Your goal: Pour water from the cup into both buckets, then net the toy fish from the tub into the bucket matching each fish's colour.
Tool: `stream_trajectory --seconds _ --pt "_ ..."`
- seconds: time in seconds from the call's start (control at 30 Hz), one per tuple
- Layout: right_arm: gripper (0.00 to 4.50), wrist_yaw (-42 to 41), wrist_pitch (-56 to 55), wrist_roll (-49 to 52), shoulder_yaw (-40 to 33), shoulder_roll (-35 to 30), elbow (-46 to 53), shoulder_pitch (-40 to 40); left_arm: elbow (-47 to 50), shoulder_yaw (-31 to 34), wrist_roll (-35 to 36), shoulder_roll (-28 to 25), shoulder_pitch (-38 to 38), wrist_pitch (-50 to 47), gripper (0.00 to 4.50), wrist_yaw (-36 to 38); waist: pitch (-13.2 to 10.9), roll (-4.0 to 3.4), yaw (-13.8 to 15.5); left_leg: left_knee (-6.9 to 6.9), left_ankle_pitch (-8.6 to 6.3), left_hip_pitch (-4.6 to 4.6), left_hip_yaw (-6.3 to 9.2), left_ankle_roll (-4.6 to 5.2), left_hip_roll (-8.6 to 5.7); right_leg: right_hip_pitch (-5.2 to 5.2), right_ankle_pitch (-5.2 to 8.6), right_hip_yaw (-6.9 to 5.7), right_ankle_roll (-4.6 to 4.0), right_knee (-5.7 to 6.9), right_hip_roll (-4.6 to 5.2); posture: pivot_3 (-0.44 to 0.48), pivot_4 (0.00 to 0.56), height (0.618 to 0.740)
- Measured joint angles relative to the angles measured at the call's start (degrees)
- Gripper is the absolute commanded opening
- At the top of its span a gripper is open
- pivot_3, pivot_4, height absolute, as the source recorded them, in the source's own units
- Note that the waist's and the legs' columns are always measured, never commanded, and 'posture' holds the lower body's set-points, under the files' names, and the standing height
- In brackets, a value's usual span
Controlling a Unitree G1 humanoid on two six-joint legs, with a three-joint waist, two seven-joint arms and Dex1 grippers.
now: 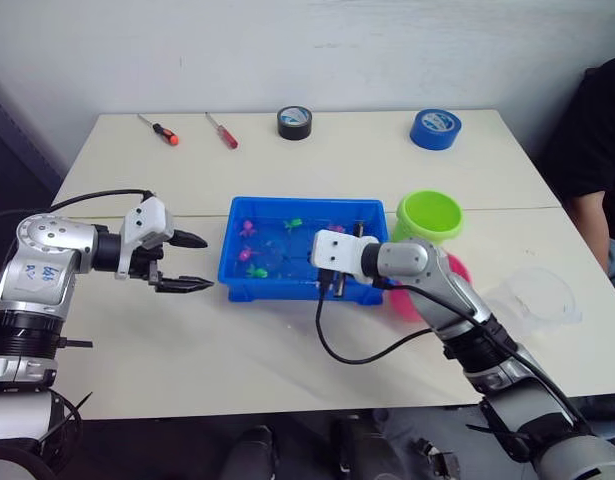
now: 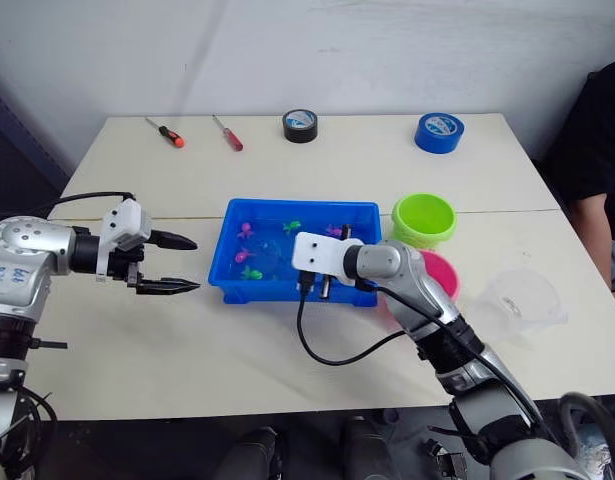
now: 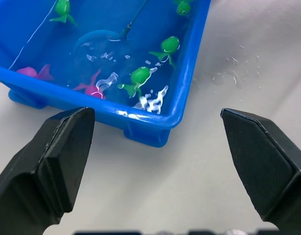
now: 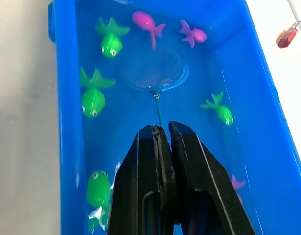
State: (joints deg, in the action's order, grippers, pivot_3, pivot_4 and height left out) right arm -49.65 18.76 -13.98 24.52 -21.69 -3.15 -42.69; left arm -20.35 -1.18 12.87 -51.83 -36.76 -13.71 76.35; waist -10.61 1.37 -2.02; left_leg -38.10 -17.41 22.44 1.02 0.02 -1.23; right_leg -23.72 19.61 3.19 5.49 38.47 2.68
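At nine o'clock our left pincer point(image 1: 192, 262) hangs released over the pale counter point(image 1: 137, 350), just beside the shallow bright blue plastic tub point(image 1: 237, 272) at centre. Inside it our right pincer point(image 4: 163, 129) is clenched on the thin dark handle of the small blue-hooped net point(image 4: 155, 72), its hoop among green and pink toy fish point(image 4: 91, 100). At three o'clock stand the lime green bucket point(image 1: 428, 215), the pink bucket point(image 2: 439, 272) and the clear plastic cup point(image 1: 532, 297).

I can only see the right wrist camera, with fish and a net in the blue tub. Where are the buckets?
Observer: The green bucket stands on the table just past the tub's far right corner.
Operator: And the pink one?
Observer: The pink bucket sits right of the tub, nearer the robot than the green one, partly hidden by the right arm.
Operator: What's my other hand doing?
Observer: The left gripper hovers over the table left of the tub, jaws open, holding nothing.
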Motion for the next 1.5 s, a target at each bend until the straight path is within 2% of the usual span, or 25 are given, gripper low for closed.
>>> stream_trajectory --seconds 0.2,0.37,0.57,0.77,1.13,1.37,1.5 --pt "0.0 0.4 8.2 5.2 -3.1 5.3 -1.3 -0.9 -1.1 0.1 0.0 0.0 -0.5 0.2 4.47 -0.2 0.0 0.0 -0.1 0.0 0.07 0.01 0.01 -0.13 0.0 -0.01 0.0 -0.02 0.0 0.05 0.01 0.0 0.15 0.736" --pt "0.0 -0.1 16.6 9.8 -6.2 5.6 2.3 -0.9 -2.9 0.1 -0.1 -0.1 -1.0 0.7 4.47 -0.6 0.0 0.0 -0.1 0.01 0.07 0.0 0.01 -0.13 0.0 -0.01 0.0 -0.03 0.0 0.06 0.01 0.0 0.15 0.736" --pt "0.0 -0.9 22.0 13.4 -7.1 2.6 8.5 0.0 -4.9 0.2 -0.1 0.0 -3.1 1.0 4.47 -0.7 0.0 0.0 0.1 0.01 -0.02 0.01 0.01 0.03 -0.01 -0.01 0.0 -0.04 0.0 0.03 0.02 0.0 0.15 0.736" --pt "0.0 -1.1 26.1 17.8 -10.0 -2.0 15.9 4.5 -5.3 0.2 1.1 2.5 -5.5 -1.2 4.47 0.0 0.0 0.0 0.3 0.0 -0.02 0.09 0.02 0.04 -0.01 -0.03 0.0 -0.04 0.0 -0.01 0.02 0.0 0.15 0.736" --pt "0.0 2.5 38.7 29.7 -30.0 -11.1 36.4 16.6 -2.3 -0.7 6.0 12.0 -9.3 -8.4 4.47 3.1 0.0 0.0 0.6 0.0 -0.04 0.16 0.07 0.07 -0.01 -0.01 0.0 -0.07 0.0 -0.14 0.04 0.0 0.15 0.736" --pt "0.0 5.5 47.6 36.1 -45.4 -16.0 48.8 24.3 -2.8 -3.6 6.3 20.0 -13.5 -8.3 4.47 4.1 0.0 0.0 0.5 0.0 -0.06 0.15 0.04 0.11 -0.01 0.01 0.0 -0.03 0.01 -0.38 -0.01 0.0 0.15 0.736" --pt "0.0 5.3 52.1 38.5 -58.1 -19.1 54.4 32.4 -3.6 -5.5 6.4 23.9 -14.9 -7.0 4.47 5.9 0.0 0.0 1.1 -0.01 -0.06 0.15 0.03 0.13 -0.01 0.07 -0.01 -0.02 0.01 -0.44 -0.02 0.0 0.15 0.736"
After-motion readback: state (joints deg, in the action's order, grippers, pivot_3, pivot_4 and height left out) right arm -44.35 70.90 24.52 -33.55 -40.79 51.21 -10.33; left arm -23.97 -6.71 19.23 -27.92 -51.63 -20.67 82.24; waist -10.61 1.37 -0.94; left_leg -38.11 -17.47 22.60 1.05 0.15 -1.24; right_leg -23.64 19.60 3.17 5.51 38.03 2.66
